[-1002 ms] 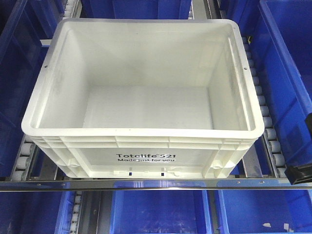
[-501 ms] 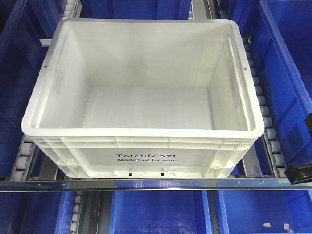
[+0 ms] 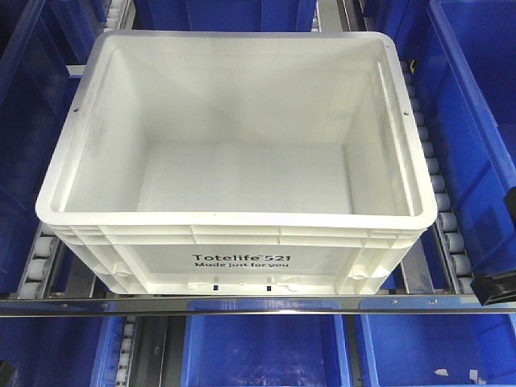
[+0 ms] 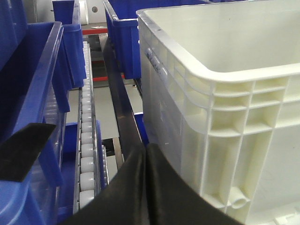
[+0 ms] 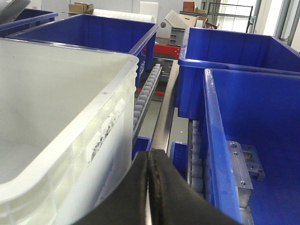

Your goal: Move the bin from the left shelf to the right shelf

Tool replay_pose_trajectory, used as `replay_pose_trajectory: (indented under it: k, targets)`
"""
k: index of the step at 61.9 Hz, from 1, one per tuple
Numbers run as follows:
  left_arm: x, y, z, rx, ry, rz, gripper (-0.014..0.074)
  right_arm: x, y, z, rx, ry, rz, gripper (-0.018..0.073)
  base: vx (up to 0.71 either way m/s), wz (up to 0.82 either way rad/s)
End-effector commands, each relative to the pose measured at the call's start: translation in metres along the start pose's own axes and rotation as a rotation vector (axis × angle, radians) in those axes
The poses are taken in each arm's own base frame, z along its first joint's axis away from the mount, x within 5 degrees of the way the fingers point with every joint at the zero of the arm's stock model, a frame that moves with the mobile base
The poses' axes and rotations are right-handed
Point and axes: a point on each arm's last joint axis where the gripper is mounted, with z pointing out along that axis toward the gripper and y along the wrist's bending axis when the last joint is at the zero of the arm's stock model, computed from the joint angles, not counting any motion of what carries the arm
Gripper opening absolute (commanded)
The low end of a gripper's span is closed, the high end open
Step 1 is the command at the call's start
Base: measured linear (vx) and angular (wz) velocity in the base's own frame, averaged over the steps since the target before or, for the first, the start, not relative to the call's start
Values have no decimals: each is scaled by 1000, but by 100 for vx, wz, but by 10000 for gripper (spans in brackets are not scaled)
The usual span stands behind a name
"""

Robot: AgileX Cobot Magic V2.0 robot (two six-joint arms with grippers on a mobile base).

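White bin (image 3: 242, 145) empty, printed "Totelife 521 Made just for you"; blue bins (image 3: 476, 137) flank it. Left gripper (image 4: 146, 154) and right gripper (image 5: 150, 157): jaws closed, holding nothing.

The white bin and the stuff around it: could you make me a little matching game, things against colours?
Things:
1. bin
2. neighbouring bin
3. front rail
4. left gripper

Colours:
A. black
B. silver
C. white
D. blue

Pairs: 1-C, 2-D, 3-B, 4-A
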Motion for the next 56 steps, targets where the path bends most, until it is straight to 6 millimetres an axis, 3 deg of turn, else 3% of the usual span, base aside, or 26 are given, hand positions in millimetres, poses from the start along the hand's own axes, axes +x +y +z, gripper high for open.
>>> replay_pose_trajectory:
  k: [1,56]
  targets:
    - [-13,0,-2,1,-95,-11,-9,-14,-3,2,26,-86,-6,-10,0,0]
    - [-13,0,-2,1,-95,-11,-9,-14,-3,2,24,-86,-13,-10,0,0]
